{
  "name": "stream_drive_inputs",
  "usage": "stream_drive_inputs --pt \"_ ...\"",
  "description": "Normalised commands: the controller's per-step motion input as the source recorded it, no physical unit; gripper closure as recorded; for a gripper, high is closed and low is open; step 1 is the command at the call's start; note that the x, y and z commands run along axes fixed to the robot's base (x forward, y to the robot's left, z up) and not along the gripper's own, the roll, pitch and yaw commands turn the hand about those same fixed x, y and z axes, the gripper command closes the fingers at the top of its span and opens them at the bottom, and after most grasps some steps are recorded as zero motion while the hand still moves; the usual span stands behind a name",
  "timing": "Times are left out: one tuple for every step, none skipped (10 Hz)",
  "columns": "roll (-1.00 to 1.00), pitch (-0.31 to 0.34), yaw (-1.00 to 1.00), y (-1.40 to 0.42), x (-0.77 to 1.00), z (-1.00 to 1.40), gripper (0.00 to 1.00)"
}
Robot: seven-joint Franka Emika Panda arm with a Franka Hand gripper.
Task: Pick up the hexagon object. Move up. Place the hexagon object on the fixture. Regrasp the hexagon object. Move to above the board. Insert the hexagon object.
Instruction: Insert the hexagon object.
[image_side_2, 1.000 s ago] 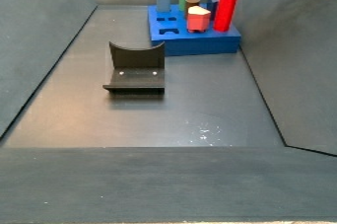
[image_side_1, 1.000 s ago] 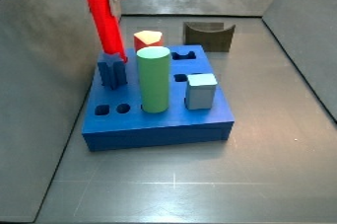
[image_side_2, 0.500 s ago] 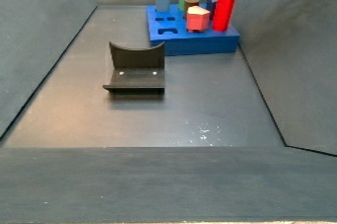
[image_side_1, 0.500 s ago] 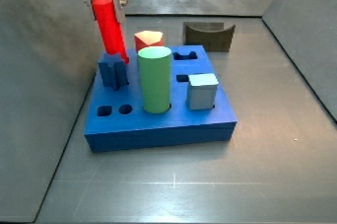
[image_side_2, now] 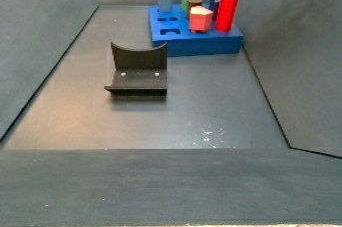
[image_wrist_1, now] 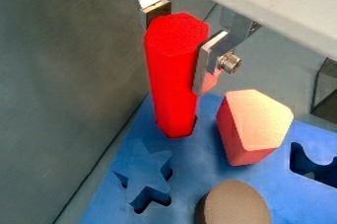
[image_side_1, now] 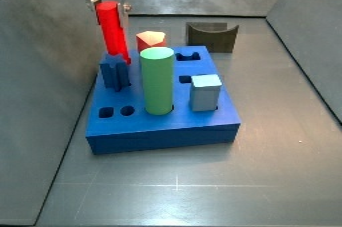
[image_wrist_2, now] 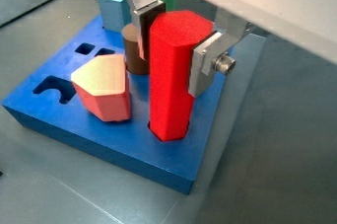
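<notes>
The hexagon object (image_side_1: 110, 29) is a long red bar standing upright. Its lower end sits in the blue board (image_side_1: 160, 136) at the back left corner. It also shows in both wrist views (image_wrist_1: 174, 80) (image_wrist_2: 171, 80) and in both side views (image_side_2: 227, 4). My gripper (image_side_1: 110, 3) is shut on the bar's top, one silver finger (image_wrist_2: 204, 65) on each side; it shows in both wrist views (image_wrist_1: 182, 37) (image_wrist_2: 174, 50). The fixture (image_side_1: 211, 36) (image_side_2: 136, 66) stands bare, apart from the board (image_side_2: 201, 44).
On the board stand a green cylinder (image_side_1: 156, 81), a grey-blue cube (image_side_1: 203, 92), a dark blue star piece (image_side_1: 115, 71) and a short yellow-topped red piece (image_side_1: 150, 41) (image_wrist_1: 253, 124) close beside the bar. Sloped grey walls ring the floor.
The gripper has come down with the red bar. The bar's top is lower and its lower end has sunk into the board.
</notes>
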Motion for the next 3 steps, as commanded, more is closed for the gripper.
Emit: stream_drive_inputs --pt "-0.12 -0.237 -0.05 0.07 0.19 -0.63 1.0" --pt "-0.07 -0.196 -0.11 0.11 0.0 -0.24 1.0" --pt "0.0 0.0 0.0 0.0 0.0 0.0 1.0"
